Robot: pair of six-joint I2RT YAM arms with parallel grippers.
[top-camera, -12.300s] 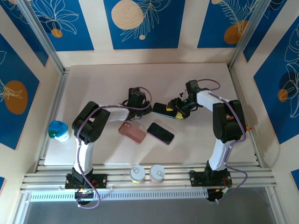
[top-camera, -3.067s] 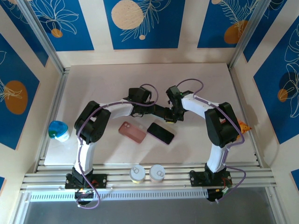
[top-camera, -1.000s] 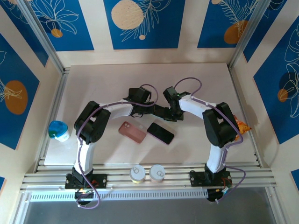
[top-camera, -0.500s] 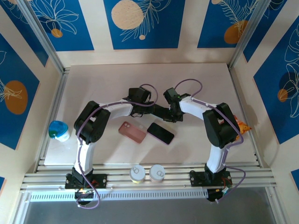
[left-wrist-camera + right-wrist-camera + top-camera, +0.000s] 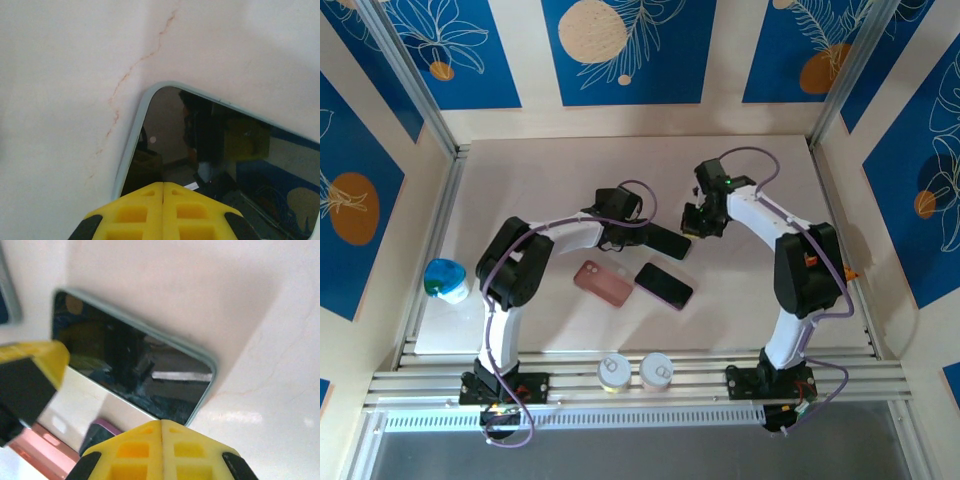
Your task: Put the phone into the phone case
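Note:
A phone with a dark screen and a pale teal rim round it lies flat at the table's middle; it also shows in the left wrist view and the right wrist view. My left gripper is shut, its yellow tips over the phone's left end. My right gripper is shut with nothing in it, and hovers just off the phone's right end. The left gripper's yellow finger shows at the phone's far end.
A pink case-like slab and a purple-rimmed phone lie just in front of the teal one. Two cans stand at the near edge. A blue and white object sits at the left rail.
My right gripper has drawn back from the phone, up and to the right. The left gripper stays where it was on the phone's left end.

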